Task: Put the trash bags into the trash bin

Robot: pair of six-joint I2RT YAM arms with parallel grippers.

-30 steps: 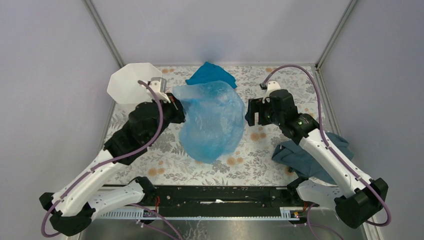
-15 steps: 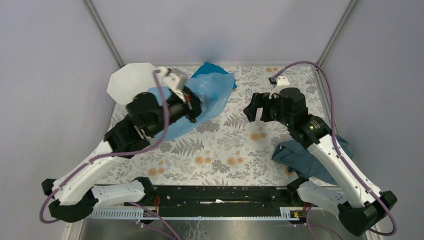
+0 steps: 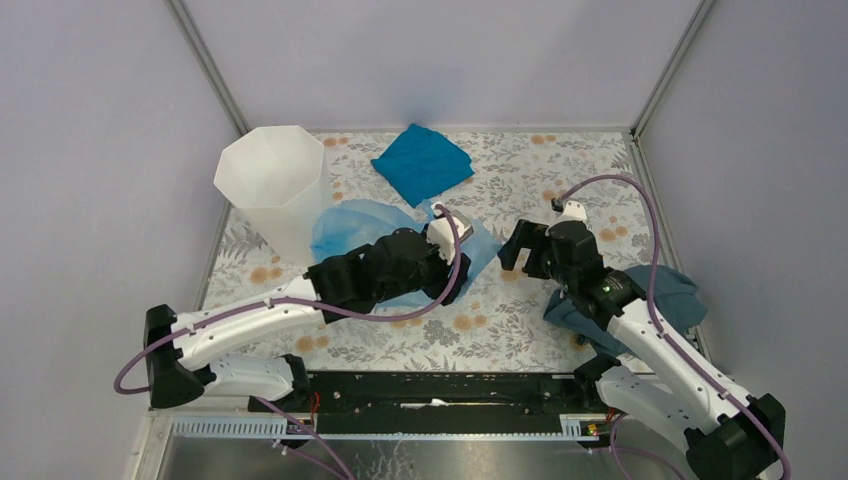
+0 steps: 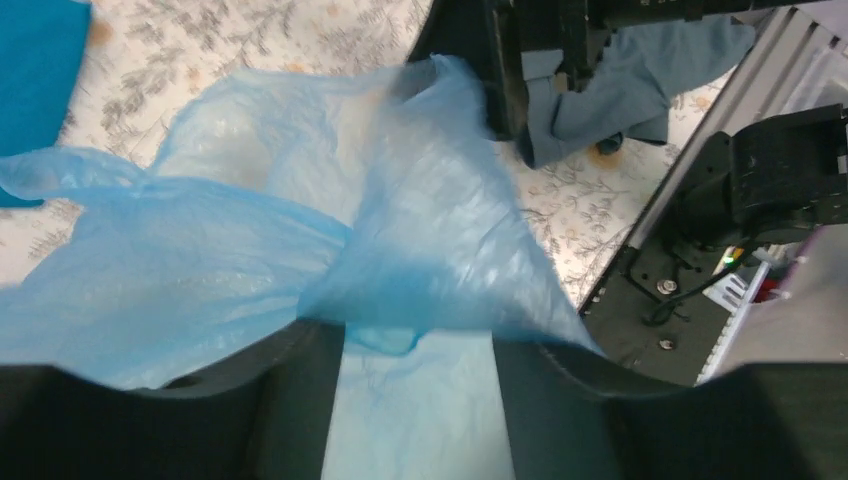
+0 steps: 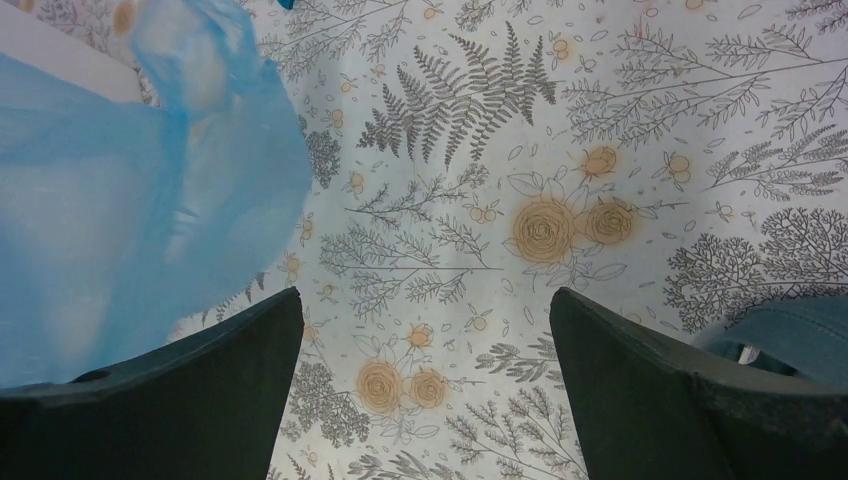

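My left claw was stretched out well above the middle of the tabletop. Its jaws stood apart with a fold of the blue trash bag in the gap. The film sat loose there and draped over my fingers, and I saw nothing squeezing it. The bag hung slack above the tabletop at the centre of the overhead view, its left edge close to the foot of the bin.

The bin stood upright in the upper left, mouth up, with nothing blue showing inside. So I judged the bag was not yet in. I took the opening jaws to be letting the film go.

My right claw hung wide apart and empty just right of the bag's edge, over bare pattern. It seemed to be keeping out of the way.

The bin's rim was tall, and walls closed in behind it and to its left. The open way in looked to be from the centre, up and over the rim. A teal cloth lay just above the bag at top centre, close enough to snag. A grey cloth lay under my right arm at the right edge, well clear.
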